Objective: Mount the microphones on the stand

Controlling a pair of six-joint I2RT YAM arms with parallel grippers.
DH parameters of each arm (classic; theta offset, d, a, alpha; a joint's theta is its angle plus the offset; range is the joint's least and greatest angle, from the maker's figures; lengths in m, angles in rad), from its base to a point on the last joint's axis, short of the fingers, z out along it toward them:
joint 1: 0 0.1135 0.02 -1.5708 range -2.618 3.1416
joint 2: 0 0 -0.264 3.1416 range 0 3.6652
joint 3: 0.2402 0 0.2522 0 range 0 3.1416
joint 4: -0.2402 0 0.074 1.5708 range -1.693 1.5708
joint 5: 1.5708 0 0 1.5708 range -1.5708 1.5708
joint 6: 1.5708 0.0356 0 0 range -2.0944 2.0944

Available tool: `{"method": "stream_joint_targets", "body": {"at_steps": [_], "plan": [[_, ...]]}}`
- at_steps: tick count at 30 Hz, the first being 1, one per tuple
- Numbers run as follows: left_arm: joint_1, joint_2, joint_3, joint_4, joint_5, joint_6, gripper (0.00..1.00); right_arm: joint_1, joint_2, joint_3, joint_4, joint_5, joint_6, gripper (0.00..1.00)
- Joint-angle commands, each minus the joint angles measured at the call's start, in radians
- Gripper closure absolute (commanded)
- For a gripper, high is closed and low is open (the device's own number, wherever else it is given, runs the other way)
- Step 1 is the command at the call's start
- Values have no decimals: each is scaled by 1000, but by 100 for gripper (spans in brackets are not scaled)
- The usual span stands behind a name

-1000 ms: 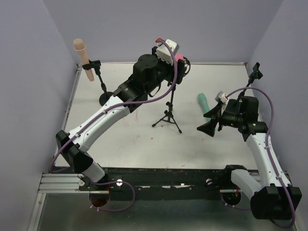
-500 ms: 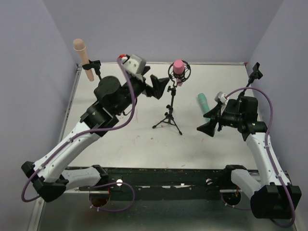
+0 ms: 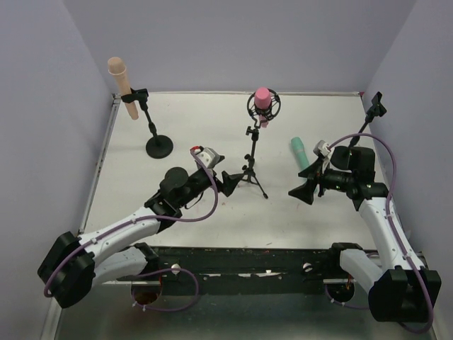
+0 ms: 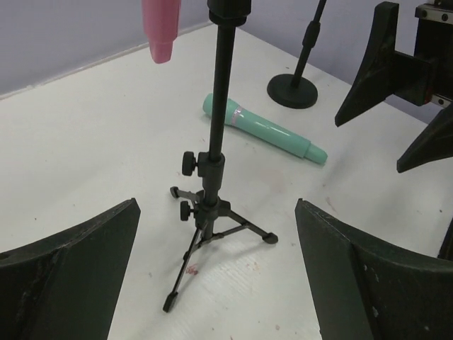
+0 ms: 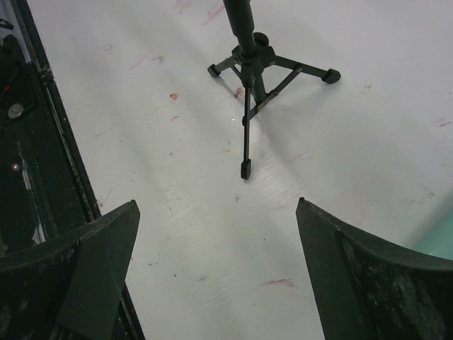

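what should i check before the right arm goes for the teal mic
1. The right hand is open: ok.
2. The teal microphone lies free on the table, nothing on it: ok.
3. The clip of the far-right stand is empty: ok.
4. The pink microphone sits in the tripod stand mount: ok.
5. The left hand is open, not touching the tripod stand: ok.
6. Clip fits the teal microphone: cannot tell.

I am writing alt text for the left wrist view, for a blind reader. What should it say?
A black tripod stand stands on the white table, framed by the open left gripper. The lower end of a pink microphone shows at the top edge, left of the pole, and a teal microphone lies on the table behind the stand.
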Motion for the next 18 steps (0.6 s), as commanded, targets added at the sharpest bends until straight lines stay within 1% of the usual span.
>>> {"method": "stream_joint_targets", "body": {"at_steps": [1,4,8,14,18], "plan": [[-7,127,48,320,51,94,1,-3,-12,-5,36,17,-14,0],[-20,239,81,411,44,160,1,-3,-10,-7,34,17,-15,0],[-35,351,150,448,21,230,2,-5,-10,-3,31,17,-17,0],[-73,472,236,486,-80,313,10,-3,-6,0,28,14,-18,0],[-79,522,257,509,-157,332,17,-5,-4,1,27,14,-18,0]]}}
